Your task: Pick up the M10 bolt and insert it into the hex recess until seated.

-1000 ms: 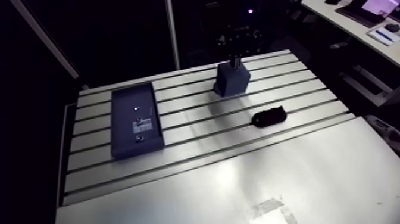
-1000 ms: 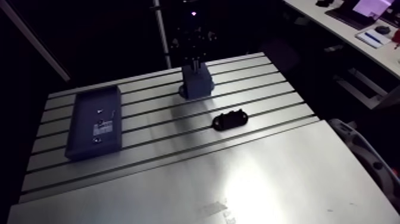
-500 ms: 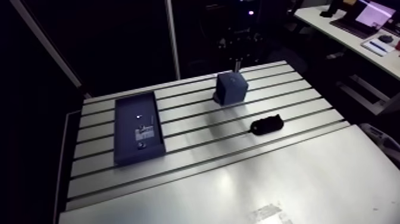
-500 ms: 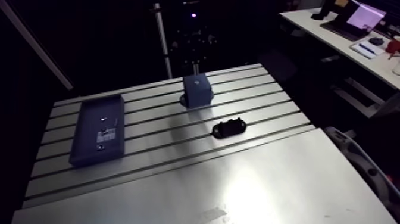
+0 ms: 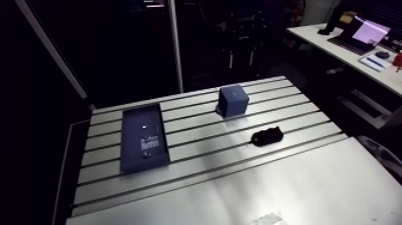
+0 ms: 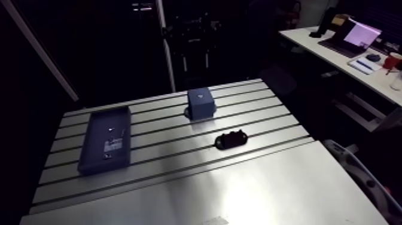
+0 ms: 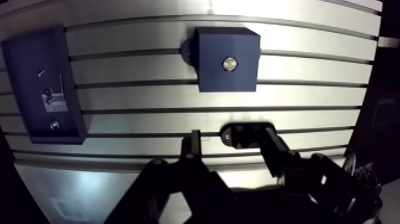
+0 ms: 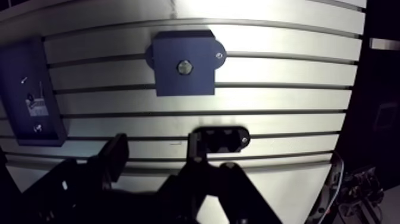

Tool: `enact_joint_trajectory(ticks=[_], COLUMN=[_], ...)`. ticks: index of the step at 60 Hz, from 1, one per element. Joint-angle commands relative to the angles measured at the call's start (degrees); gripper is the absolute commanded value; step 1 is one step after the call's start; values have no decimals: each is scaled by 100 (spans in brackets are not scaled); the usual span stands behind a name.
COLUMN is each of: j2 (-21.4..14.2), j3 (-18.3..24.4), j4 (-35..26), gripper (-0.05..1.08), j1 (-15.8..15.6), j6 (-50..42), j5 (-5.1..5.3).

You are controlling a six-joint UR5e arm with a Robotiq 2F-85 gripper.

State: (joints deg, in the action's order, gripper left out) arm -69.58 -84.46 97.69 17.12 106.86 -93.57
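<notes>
Looks like the gripper [image 7: 232,138] has pulled up off the blue block [image 7: 211,74], fingers spread wide with nothing between them, and the M10 bolt [image 7: 229,63] sits in the block's top centre, so insertion's probably done.

A dark blue tray [image 5: 143,145] is lying left of centre on the slotted table [image 5: 287,185]; a black oblong piece [image 5: 266,136] is sitting right of centre.

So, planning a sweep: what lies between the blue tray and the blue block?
Nothing: in the wrist view only bare slotted table runs between the blue tray and the blue block.
</notes>
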Motion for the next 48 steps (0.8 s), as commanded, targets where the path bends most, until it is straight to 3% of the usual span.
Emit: enact_joint_trajectory(ticks=[1, 10, 21, 48], j2=[-191, -263, -536, -819], j3=[875, 1016, 914, 464], j4=[-1255, -1505, -1359, -750], gripper=[0, 1, 1, 1], j1=[-355, -656, -716, -947], j6=[-437, -530, -574, -632], j5=[42, 88, 150, 116])
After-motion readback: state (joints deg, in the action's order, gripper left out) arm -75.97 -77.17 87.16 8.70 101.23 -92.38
